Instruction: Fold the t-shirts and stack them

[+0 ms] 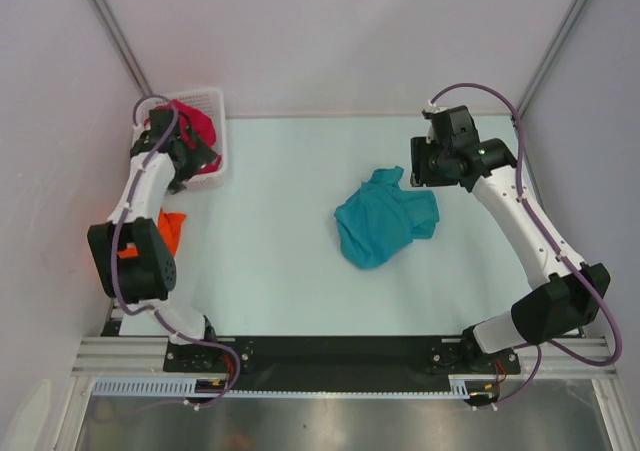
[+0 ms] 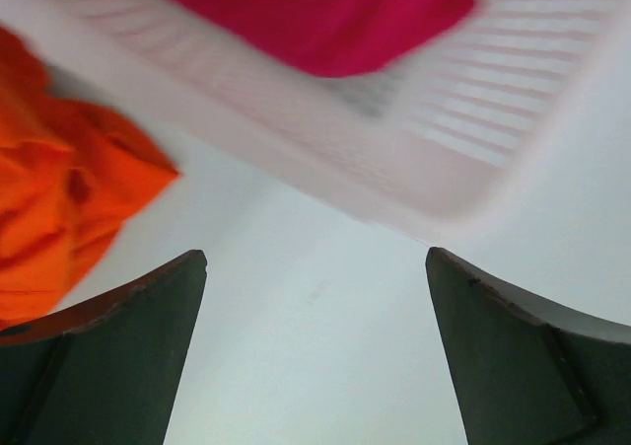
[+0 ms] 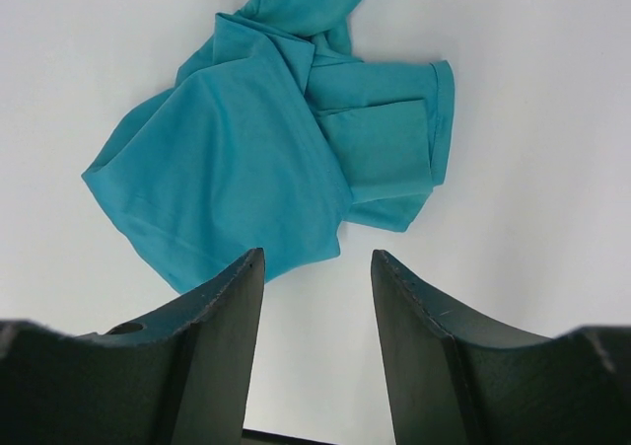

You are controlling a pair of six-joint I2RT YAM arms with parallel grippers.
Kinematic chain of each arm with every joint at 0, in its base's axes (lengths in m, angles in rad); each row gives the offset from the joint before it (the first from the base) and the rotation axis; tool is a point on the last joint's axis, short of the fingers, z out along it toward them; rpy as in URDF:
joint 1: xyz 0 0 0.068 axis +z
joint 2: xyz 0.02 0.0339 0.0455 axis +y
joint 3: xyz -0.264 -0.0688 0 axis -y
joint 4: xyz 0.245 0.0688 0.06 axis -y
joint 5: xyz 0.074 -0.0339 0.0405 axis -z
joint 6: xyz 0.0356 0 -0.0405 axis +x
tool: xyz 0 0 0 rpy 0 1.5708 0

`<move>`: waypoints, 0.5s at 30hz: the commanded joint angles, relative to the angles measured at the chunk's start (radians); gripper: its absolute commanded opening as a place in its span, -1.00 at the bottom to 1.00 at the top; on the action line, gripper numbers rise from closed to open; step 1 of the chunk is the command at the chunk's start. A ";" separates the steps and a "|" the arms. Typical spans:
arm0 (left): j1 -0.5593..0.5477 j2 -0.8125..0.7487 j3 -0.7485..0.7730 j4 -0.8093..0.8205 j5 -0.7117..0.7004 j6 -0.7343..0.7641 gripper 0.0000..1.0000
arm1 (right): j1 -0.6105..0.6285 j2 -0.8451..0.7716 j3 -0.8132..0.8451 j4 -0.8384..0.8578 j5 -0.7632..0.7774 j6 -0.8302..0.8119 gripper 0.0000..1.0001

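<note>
The teal-blue t-shirt [image 1: 382, 218] lies crumpled right of the table's middle; it also fills the upper part of the right wrist view [image 3: 246, 159]. The crimson-pink t-shirt [image 1: 195, 123] sits in the white basket, as the left wrist view also shows [image 2: 325, 16]. The bright orange t-shirt [image 1: 170, 229] lies bunched at the table's left edge, partly hidden by the left arm, and shows in the left wrist view [image 2: 49, 208]. My left gripper [image 2: 315, 267] is open and empty above bare table beside the basket. My right gripper [image 3: 317, 262] is open and empty high above the table by the teal shirt.
The white lattice basket [image 1: 213, 101] stands at the back left corner; its rim is blurred in the left wrist view [image 2: 414, 139]. White walls close the back and sides. A black rail [image 1: 330, 351] with the arm bases runs along the near edge.
</note>
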 commanded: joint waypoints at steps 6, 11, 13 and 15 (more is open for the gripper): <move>-0.334 -0.026 0.135 0.126 0.179 0.109 0.99 | 0.022 -0.007 0.049 -0.012 0.012 -0.010 0.05; -0.385 0.215 0.324 0.136 0.239 0.170 1.00 | 0.028 -0.023 0.052 -0.024 0.022 -0.002 0.05; -0.385 0.317 0.382 0.137 0.228 0.170 0.99 | 0.028 -0.027 0.052 -0.033 0.033 -0.002 0.05; -0.385 0.378 0.415 0.143 0.217 0.164 1.00 | 0.027 -0.030 0.056 -0.041 0.044 -0.005 0.05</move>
